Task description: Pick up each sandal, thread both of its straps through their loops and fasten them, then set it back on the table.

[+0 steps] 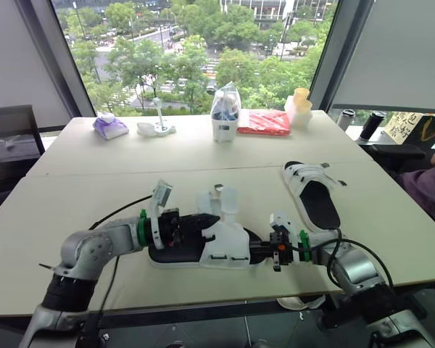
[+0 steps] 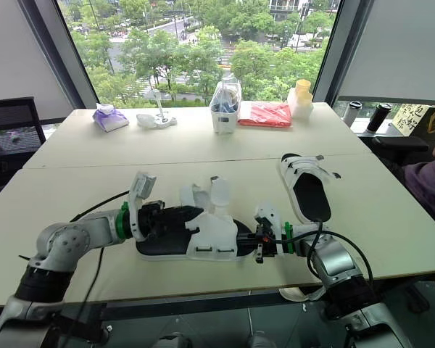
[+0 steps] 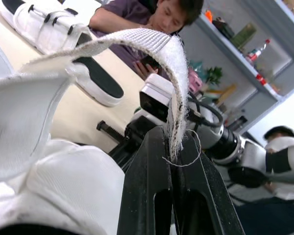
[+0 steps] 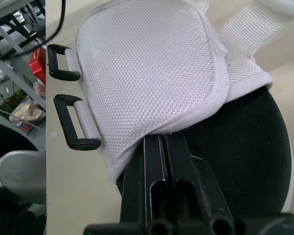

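Observation:
A white sandal with a black sole (image 1: 217, 246) lies near the table's front edge, its straps (image 1: 228, 199) sticking up unfastened. My left gripper (image 1: 207, 221) comes in from the left and is shut on one white strap (image 3: 137, 41), which arcs over from the upper into the fingers (image 3: 152, 196). My right gripper (image 1: 257, 251) meets the sandal from the right and is shut on the edge of its white mesh upper (image 4: 147, 73). Two black loops (image 4: 71, 125) hang on the upper's side. A second sandal (image 1: 313, 192) lies flat farther back on the right.
At the table's far side stand a bagged container (image 1: 225, 112), a red packet (image 1: 264, 122), yellow cups (image 1: 301, 105), a purple item (image 1: 110, 127) and a white one (image 1: 156, 129). A seated person (image 1: 429, 185) is at the right edge. A chair (image 1: 11, 138) stands left.

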{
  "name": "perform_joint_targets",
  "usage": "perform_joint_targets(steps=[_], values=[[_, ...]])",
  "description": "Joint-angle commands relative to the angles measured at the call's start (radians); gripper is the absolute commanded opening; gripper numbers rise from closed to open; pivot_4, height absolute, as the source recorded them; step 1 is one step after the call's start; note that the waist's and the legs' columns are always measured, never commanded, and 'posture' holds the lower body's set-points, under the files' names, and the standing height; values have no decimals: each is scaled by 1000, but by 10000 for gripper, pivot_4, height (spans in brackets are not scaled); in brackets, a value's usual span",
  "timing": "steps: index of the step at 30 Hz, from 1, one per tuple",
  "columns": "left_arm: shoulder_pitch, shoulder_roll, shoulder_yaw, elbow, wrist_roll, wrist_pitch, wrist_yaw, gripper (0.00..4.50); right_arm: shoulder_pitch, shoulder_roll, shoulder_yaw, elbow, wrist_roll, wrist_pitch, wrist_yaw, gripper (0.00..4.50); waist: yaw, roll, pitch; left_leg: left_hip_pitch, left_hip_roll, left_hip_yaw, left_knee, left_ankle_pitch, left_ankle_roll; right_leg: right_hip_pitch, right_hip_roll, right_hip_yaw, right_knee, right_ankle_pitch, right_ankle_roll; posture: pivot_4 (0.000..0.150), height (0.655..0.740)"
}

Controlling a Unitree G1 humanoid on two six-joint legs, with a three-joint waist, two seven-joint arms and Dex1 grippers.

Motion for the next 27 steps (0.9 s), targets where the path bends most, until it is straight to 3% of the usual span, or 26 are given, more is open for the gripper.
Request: perform_joint_targets(steps=[1, 11, 19, 27], values=[[-17, -11, -22, 35, 28, 23, -56, 213, 38, -1, 47, 70, -70, 34, -28, 0, -3, 0, 0, 0, 0, 0, 0, 0, 0, 0, 0, 0, 0, 0, 0, 1500, 7400], [-14, -46, -87, 21, 99, 35, -138, 213, 62, 0, 45, 50, -67, 41, -43, 0, -3, 0, 0, 1, 0, 0, 0, 0, 0, 0, 0, 0, 0, 0, 0, 1500, 7400], [2, -57, -125, 34, 240, -87, -172, 213, 67, 4, 39, 39, -61, 46, -57, 0, -3, 0, 0, 1, 0, 0, 0, 0, 0, 0, 0, 0, -1, 0, 0, 1500, 7400], [-48, -69, -13, 41, 124, 50, -171, 213, 58, 11, 43, 52, -66, 40, -57, 0, -7, 0, 0, 1, 0, 0, 0, 0, 0, 0, 0, 0, -1, 0, 0, 1500, 7400]])
